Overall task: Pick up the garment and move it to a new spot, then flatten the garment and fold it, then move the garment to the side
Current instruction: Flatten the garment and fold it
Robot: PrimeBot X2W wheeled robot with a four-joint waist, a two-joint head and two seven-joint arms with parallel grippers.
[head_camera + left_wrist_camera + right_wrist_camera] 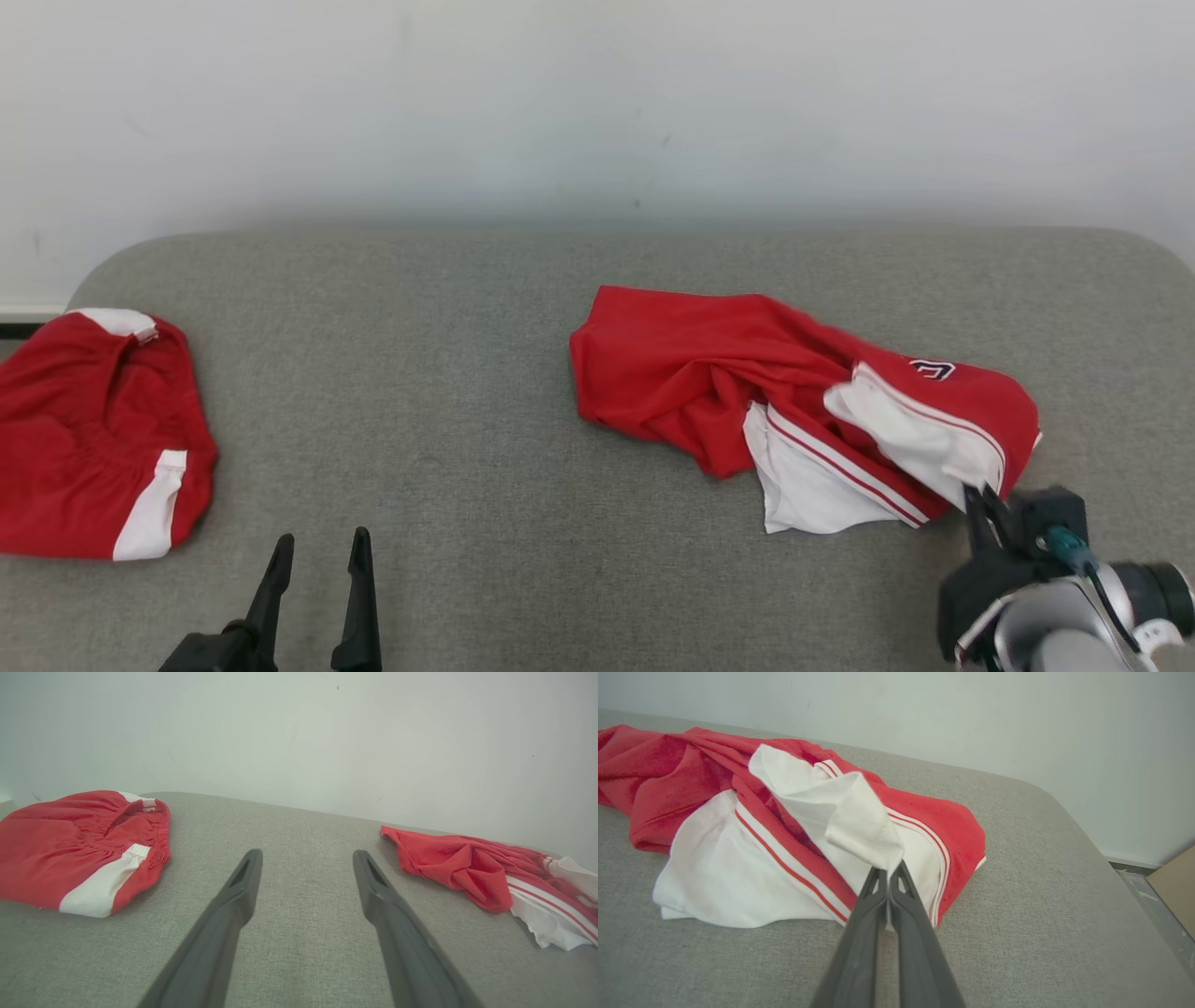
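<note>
**Mia:** Why is our right gripper (888, 868) down at the edge of the garment (709, 373)?

**Tom:** We have it pinched tight on a white corner flap. A corner is thin and easy to grab, so we think it is a good place to pull from and lay the flap flatter.

**Mia:** And our left gripper (317, 551)?

**Tom:** It is spread apart with nothing in it. It waits low over the surface (467, 373), well apart from the garment.

**Mia:** Where does the garment lie?

**Tom:** Bunched up on the right half of the surface.

**Mia:** What is it like?

**Tom:** Soft, floppy cloth, red with white parts and thin stripes, all wrinkly. We guess it will droop when lifted. The surface is grey and looks woven, with round corners.

**Mia:** And the other red piece (84, 439) on the left?

**Tom:** It has a crinkly stretchy band. We leave it alone.
</note>
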